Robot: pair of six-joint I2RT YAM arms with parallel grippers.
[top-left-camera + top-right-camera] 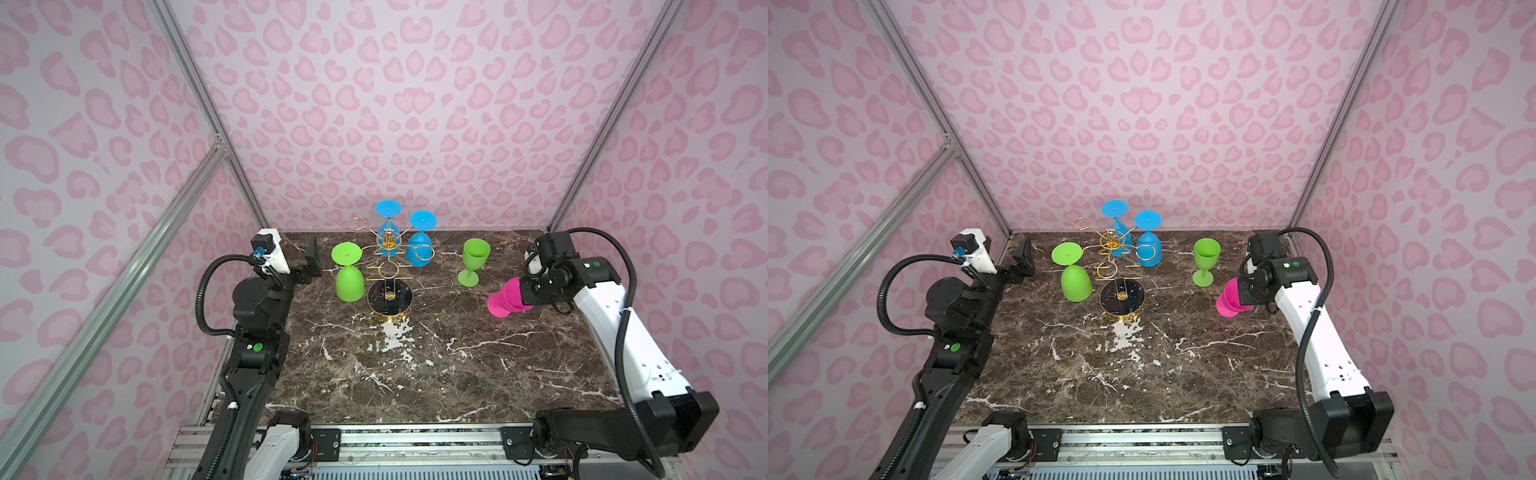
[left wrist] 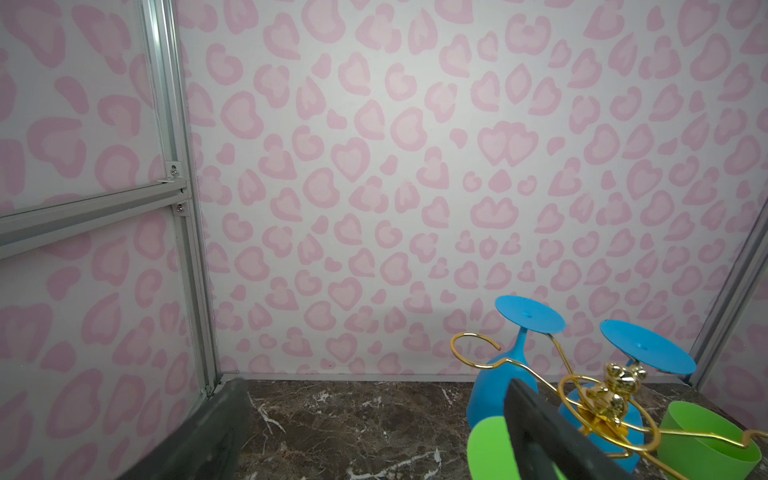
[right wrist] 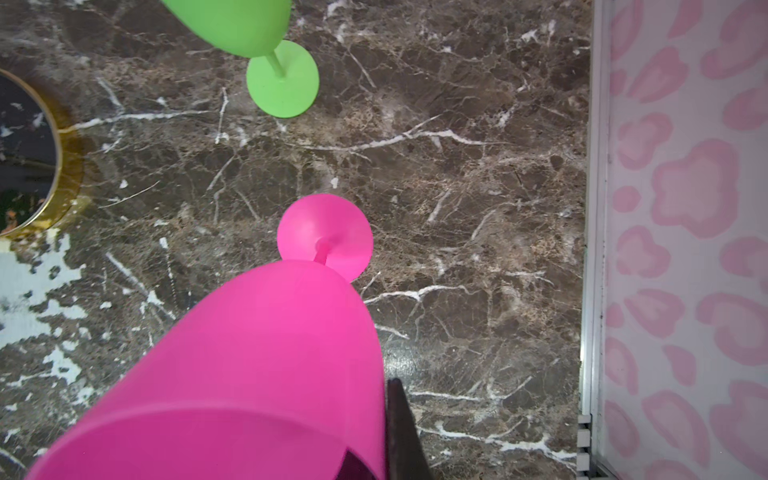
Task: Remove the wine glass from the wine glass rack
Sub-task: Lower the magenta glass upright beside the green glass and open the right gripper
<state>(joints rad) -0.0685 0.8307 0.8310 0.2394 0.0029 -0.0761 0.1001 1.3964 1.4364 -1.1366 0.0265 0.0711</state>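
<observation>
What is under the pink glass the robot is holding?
Only bare marble table shows below the pink glass, which the right gripper holds tilted by its rim. The bowl covers the patch right beneath it, so that part is hidden.

Bright, even light, soft shadows, mild sheen on the marble tabletop (image 3: 399, 357); close things blur.

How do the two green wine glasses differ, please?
The hanging green glass is upside down, foot up, held by the wine glass rack; the standing green glass is upright, mouth up, on the table, apart from the rack. Both share colour and shape.
</observation>
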